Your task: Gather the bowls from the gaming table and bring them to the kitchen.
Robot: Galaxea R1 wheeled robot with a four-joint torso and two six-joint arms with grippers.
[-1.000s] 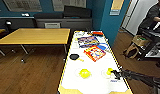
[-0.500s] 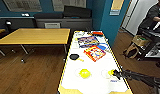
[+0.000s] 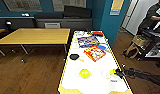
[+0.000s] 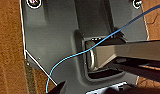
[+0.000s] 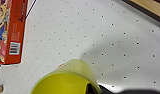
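Right tool (image 3: 116, 72) apparently gripping small yellow round bowl (image 5: 67, 80) above white dotted tabletop (image 5: 116, 37), beside white bowl (image 3: 106, 73). Position slightly further right than in earlier frame.

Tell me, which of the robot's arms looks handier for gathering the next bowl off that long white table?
Probably the right. Its gripper is out over the white table, beside the white bowl, with a yellow bowl right at it in the wrist view. The left wrist view shows brown wooden floor, not the table.

Dark grey wrist plate (image 4: 53, 37) with round corner fittings, thin blue cable (image 4: 78, 53) crossing it
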